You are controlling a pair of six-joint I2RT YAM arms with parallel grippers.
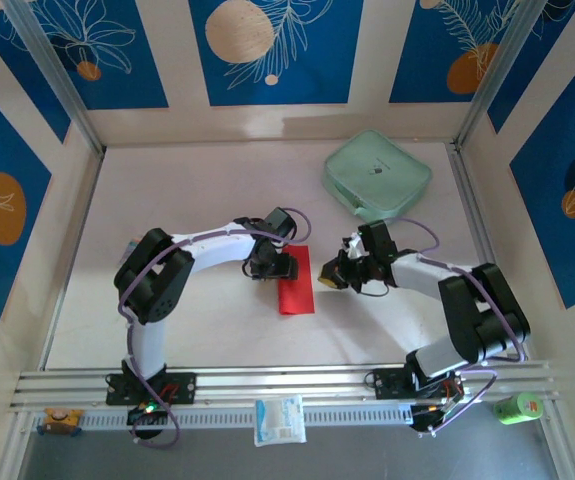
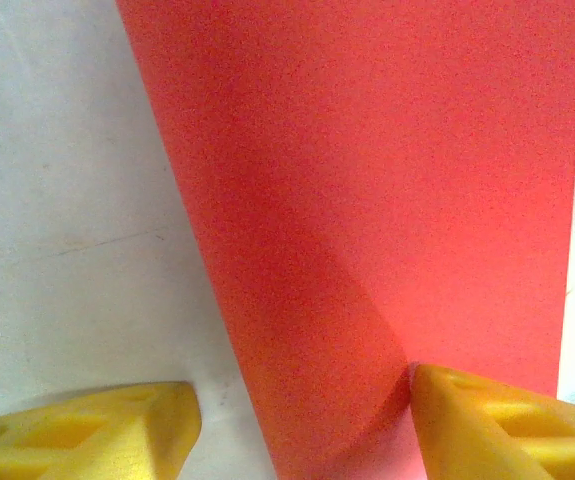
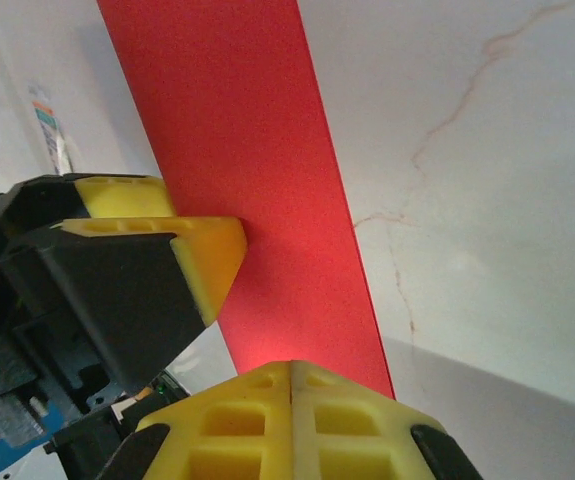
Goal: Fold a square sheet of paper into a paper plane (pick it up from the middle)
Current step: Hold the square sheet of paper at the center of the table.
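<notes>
Left hand (image 2: 302,420) spread over red paper (image 1: 295,282) | right hand (image 3: 292,375) closed at edge

bright even light, soft shadows on the table (image 1: 217,330); wrist views grainy, fingers (image 2: 107,430) slightly out of focus

Red paper (image 2: 387,180) matt, fine-grained; yellow fingertips (image 3: 237,420) dull moulded plastic; white table (image 3: 487,200) smooth, faintly veined.

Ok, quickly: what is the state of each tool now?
Left tool: open over the thin bright red paper sheet.
Right tool: closed at that sheet's edge; grip cannot be told.
</notes>
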